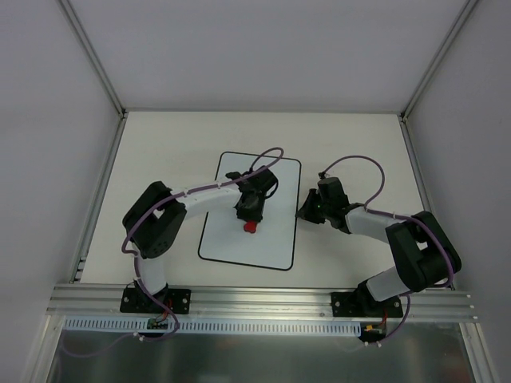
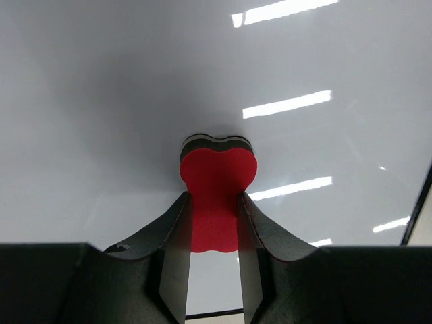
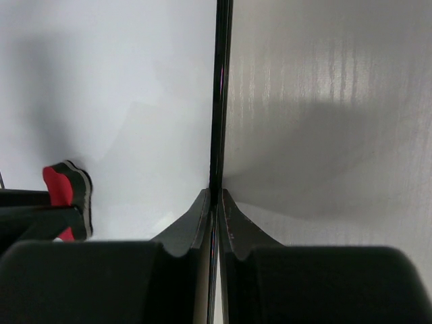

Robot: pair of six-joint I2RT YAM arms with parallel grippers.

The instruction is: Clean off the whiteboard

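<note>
Whiteboard [image 1: 227, 239] lies flat on the table [image 1: 160, 144], near the table's middle and slightly turned, with its near edge toward the arm bases.

**Gripper state**
- Left gripper [image 1: 250, 219]: clamped on the red eraser [image 1: 250, 227] over the middle of the board. In the left wrist view the jaws pinch the eraser's [image 2: 217, 169] narrow waist and its dark pad layer faces the board surface [image 2: 101, 101].
- Right gripper [image 1: 306, 211]: jaws drawn together at the board's right edge. In the right wrist view the black border runs straight into the slit between the jaws of the right gripper [image 3: 217, 199]. Whether they pinch the rim or only press on it cannot be told.

**Handling properties (judged)**
- The board appears thin, stiff and light. It will probably slide on the table under a sideways wiping load unless it is restrained.
- The face is glossy and reflects ceiling lights, so expect it to be slippery. Fingers would get no purchase on it.
- The eraser looks soft and compressible. A moderate downward load should be enough.

**Where to take hold**
- Restrain the board at its border, on the side away from the wiping stroke.
- Do not grip the face.
- Keep the restraining fingers outside the eraser's path.

No writing is legible in either wrist view.
</note>
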